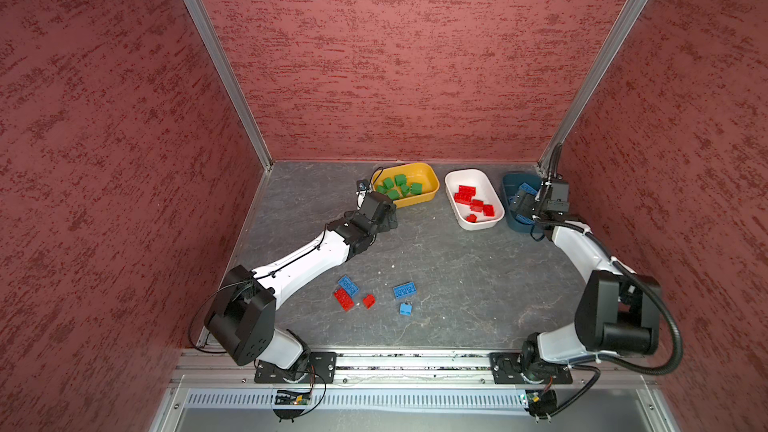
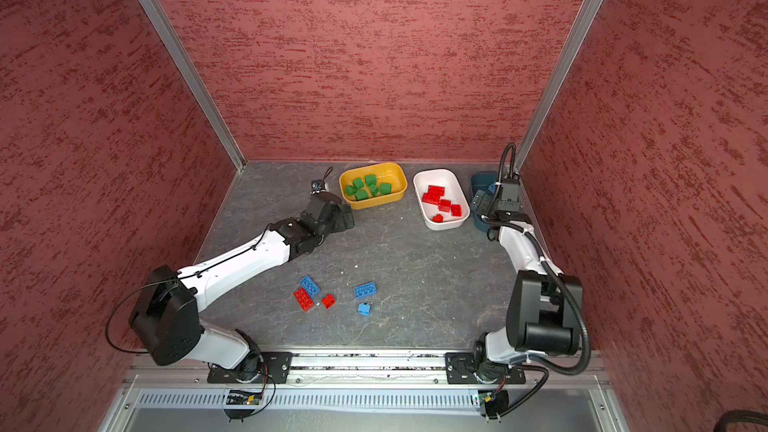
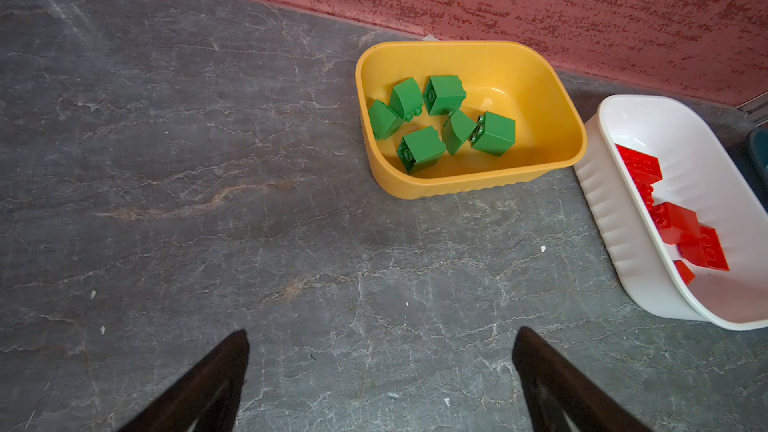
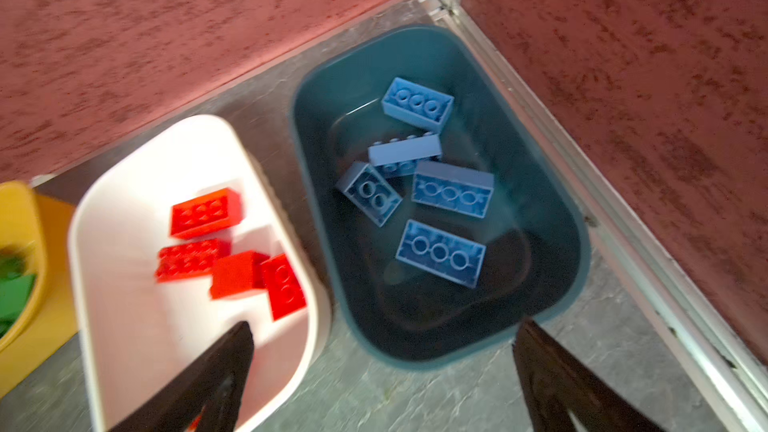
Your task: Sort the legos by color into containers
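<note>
Yellow tub (image 2: 374,204) holds green bricks (image 2: 371,179); white tub (image 2: 436,178) holds red bricks (image 2: 435,193). Five loose bricks (image 2: 328,301), blue and red, lie on table (image 2: 415,276).

I look down on a dark grey, pale-veined tabletop (image 1: 457,276). Along its far edge, in a row, stand a yellow tub (image 1: 415,200) on the left, a white tub (image 1: 453,205) in the middle and a dark teal tub (image 1: 510,189) in the right corner. Nearer to me, loose on the bare surface, lie a blue oblong brick (image 1: 348,285) just beside a red oblong brick (image 1: 343,299), a small red brick (image 1: 368,301), a second blue oblong brick (image 1: 404,290) and a small blue brick (image 1: 406,309).
</note>
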Controlling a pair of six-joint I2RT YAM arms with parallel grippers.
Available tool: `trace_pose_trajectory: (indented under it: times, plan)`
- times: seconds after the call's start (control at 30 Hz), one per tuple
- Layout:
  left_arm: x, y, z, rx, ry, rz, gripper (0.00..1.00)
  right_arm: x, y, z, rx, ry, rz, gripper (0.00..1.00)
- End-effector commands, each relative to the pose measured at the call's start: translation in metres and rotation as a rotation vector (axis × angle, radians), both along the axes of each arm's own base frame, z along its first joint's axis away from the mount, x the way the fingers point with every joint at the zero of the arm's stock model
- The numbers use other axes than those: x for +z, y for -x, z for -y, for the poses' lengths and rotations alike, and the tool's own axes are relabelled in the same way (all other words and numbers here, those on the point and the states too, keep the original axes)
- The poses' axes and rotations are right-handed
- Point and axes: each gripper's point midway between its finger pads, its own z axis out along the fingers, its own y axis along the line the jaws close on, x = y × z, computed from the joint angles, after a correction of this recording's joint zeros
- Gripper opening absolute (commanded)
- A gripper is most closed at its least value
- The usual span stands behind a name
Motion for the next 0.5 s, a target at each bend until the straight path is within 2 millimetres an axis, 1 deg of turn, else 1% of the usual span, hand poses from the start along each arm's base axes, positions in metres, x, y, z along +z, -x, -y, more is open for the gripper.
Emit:
trace_pose_trajectory:
  times: [0.0,0.13,0.2,0.3,0.33,0.43,0.47]
  plan:
    - [0.012,0.001,-0.005,0.020,0.038,0.039,0.99,0.026,0.007,-0.045,0.175,-0.009,0.092,0.99]
    - [0.010,0.003,-0.009,0.034,0.052,0.035,0.99,0.037,0.022,-0.094,0.371,0.063,0.135,0.99]
    - [0.009,0.005,-0.011,0.044,0.060,0.031,0.99,0.036,0.032,-0.127,0.516,0.105,0.137,0.99]
    - [0.008,0.007,-0.018,0.066,0.071,0.025,0.99,0.025,0.049,-0.167,0.698,0.129,0.091,0.97]
    - [0.007,0.008,-0.021,0.079,0.074,0.025,0.99,0.019,0.055,-0.178,0.746,0.131,0.072,0.97]
    - [0.006,0.013,-0.031,0.116,0.101,0.025,0.99,-0.001,0.079,-0.211,0.908,0.144,0.021,0.95]
    - [0.005,0.015,-0.034,0.127,0.111,0.028,0.99,-0.008,0.090,-0.222,0.973,0.160,0.010,0.95]
